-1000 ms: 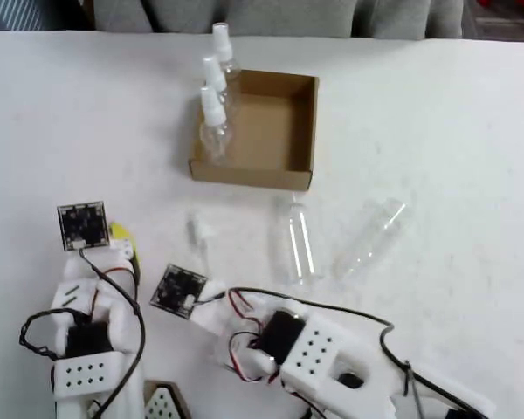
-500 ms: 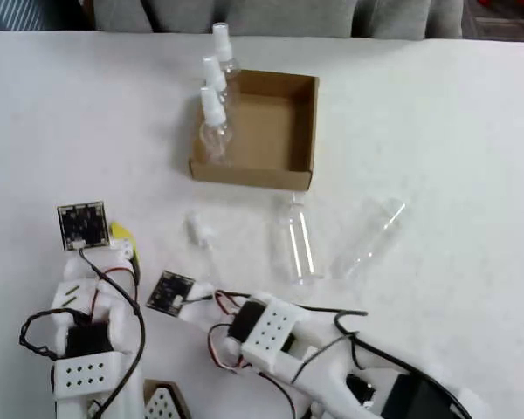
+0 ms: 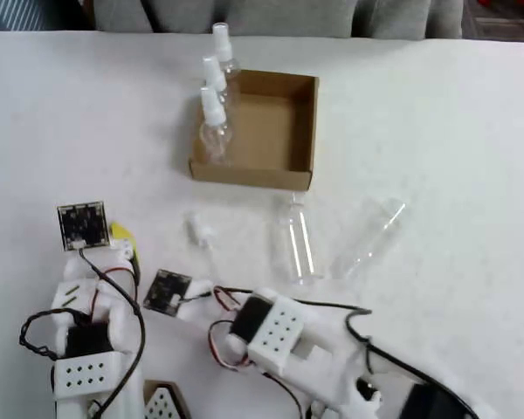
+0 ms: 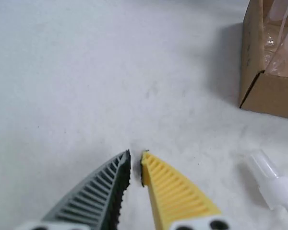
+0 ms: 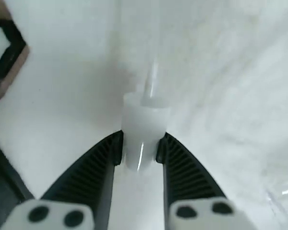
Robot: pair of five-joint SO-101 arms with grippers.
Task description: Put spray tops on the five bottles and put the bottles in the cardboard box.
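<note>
Three clear bottles with white spray tops (image 3: 213,122) stand along the left side of the cardboard box (image 3: 284,170). On the table in front of the box lie two uncapped bottles (image 3: 297,243) (image 3: 367,236). A loose spray top (image 3: 198,230) (image 4: 273,184) lies to their left. My right gripper (image 5: 139,139) is shut on another white spray top (image 5: 143,120), its thin tube pointing away from the fingers. The right arm (image 3: 279,336) hangs over the table's front edge. My left gripper (image 4: 136,165) (image 3: 118,236) rests shut and holds nothing, at the front left, short of the loose top.
The box's corner (image 4: 266,91) shows in the left wrist view, with bottles inside it. A dark, brown-edged part (image 5: 5,57) lies beside the right gripper. White tabletop stretches to the right of the box.
The right arm has swung left and turned over the front of the table. The left arm, bottles and loose top have not moved.
</note>
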